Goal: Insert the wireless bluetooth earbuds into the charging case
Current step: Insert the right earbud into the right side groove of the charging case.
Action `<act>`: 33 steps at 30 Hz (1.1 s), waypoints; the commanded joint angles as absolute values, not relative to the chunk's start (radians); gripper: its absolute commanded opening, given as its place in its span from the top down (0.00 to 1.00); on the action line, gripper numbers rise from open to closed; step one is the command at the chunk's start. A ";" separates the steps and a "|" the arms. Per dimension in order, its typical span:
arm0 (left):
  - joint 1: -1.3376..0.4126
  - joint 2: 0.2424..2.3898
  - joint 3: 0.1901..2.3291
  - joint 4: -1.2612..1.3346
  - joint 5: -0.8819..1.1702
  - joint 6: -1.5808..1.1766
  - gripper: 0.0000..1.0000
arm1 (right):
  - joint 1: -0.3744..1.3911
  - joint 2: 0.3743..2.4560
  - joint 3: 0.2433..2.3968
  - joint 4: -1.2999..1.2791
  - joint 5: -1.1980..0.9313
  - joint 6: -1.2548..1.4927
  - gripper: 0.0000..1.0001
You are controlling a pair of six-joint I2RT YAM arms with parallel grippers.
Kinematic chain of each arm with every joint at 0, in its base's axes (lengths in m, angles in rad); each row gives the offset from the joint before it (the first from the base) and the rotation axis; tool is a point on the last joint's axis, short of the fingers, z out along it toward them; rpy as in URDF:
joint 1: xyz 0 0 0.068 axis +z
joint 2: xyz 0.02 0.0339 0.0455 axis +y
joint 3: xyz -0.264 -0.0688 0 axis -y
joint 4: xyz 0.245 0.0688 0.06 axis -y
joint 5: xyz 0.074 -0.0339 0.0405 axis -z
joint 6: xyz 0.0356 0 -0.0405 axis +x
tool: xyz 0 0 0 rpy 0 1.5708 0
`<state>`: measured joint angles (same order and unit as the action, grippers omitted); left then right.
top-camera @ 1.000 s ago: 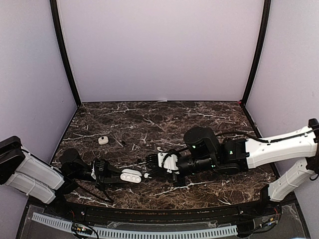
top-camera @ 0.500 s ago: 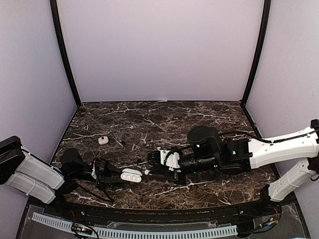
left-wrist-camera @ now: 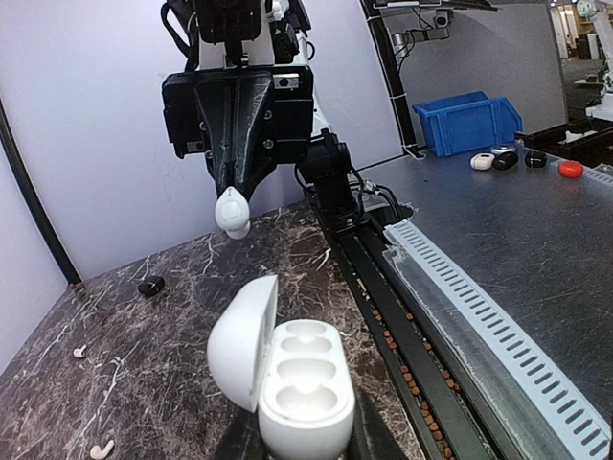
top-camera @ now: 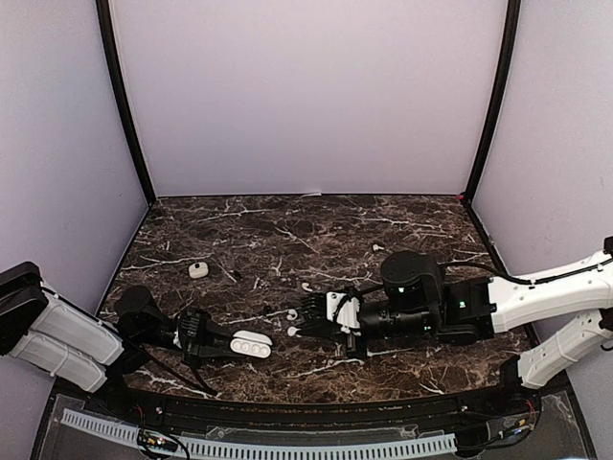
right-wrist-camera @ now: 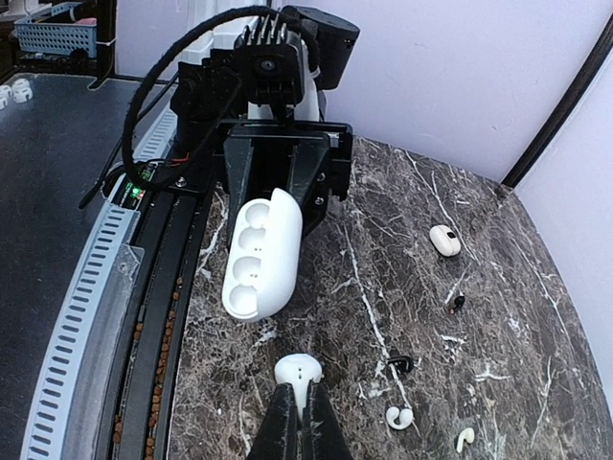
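Top external: the right gripper (top-camera: 299,330) is pinched fully shut on one earbud (top-camera: 292,332). The charging case (top-camera: 251,343) lies just beyond its fingertips, apart. The left gripper (top-camera: 226,345), barely parted, clamps the case's near end.

Left wrist: the earbud (left-wrist-camera: 232,212) hangs ahead of and above the open case (left-wrist-camera: 297,383).

Right wrist: the case (right-wrist-camera: 261,254) stands ahead, slightly left, with its long axis along the approach and its open face showing.
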<state>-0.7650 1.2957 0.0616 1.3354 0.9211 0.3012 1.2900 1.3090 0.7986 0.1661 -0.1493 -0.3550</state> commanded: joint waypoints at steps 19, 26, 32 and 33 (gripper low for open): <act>-0.772 1.349 0.054 1.418 0.980 0.314 1.00 | 1.367 1.386 0.878 0.205 -0.263 -0.264 1.00; -0.772 1.353 0.052 1.430 0.992 0.315 1.00 | 1.395 1.421 0.899 0.200 -0.179 -0.271 1.00; -0.772 1.347 0.045 1.432 0.996 0.333 1.00 | 1.409 1.445 0.918 0.195 -0.154 -0.280 1.00; -0.772 1.346 0.043 1.434 0.998 0.340 1.00 | 1.413 1.450 0.922 0.193 -0.151 -0.281 1.00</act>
